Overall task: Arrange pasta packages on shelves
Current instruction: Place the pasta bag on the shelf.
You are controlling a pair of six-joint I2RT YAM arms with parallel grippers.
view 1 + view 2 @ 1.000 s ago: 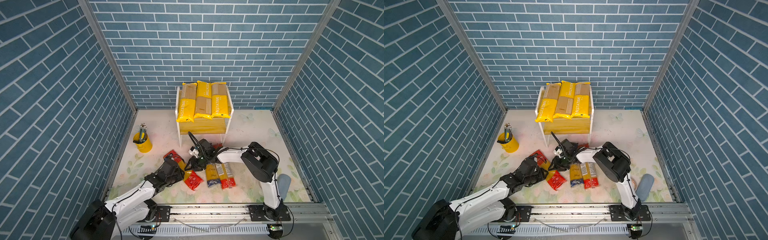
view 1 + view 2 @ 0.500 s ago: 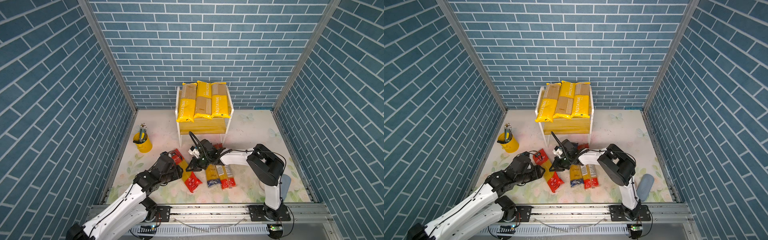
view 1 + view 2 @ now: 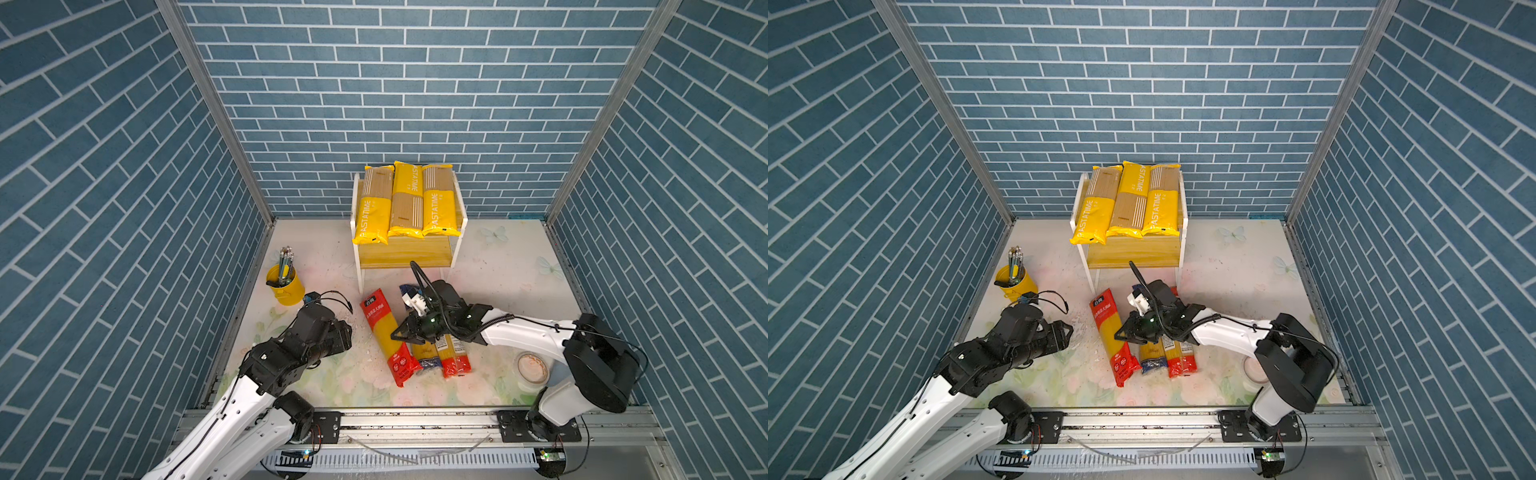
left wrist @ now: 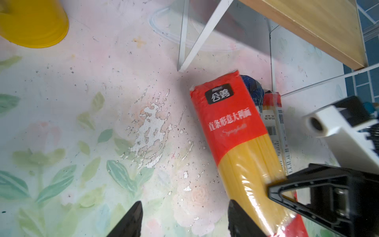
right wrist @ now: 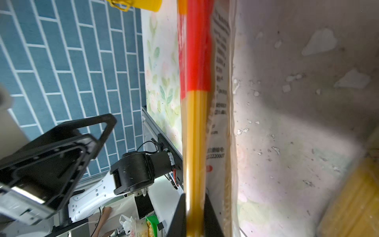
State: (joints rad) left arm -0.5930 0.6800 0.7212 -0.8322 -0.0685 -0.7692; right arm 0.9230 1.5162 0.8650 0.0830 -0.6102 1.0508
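Observation:
Three yellow-and-tan pasta packages [image 3: 405, 203] lie side by side on the top board of the shelves [image 3: 405, 253]; the lower board is bare. On the floor in front lie a red-ended bag [image 3: 384, 332], a dark-blue-ended bag [image 3: 424, 360] and a second red-ended bag [image 3: 456, 360]. My right gripper [image 3: 395, 334] is shut on the long edge of the leftmost red-ended bag [image 5: 194, 123], which runs between its fingers [image 5: 179, 209]. My left gripper [image 3: 347, 332] stands open to the left of that bag [image 4: 235, 131], with only bare floor between its fingertips [image 4: 136, 209].
A yellow cup of pencils [image 3: 284, 282] stands at the left near the wall. A round roll [image 3: 532, 368] lies by the right arm's base. Blue brick walls close in three sides. The rack's thin white legs [image 4: 196, 45] stand just beyond the bags.
My left gripper opened, let go of the red-ended bag and drew back to the left. My right gripper closed on that bag's edge, and the bag shifted right.

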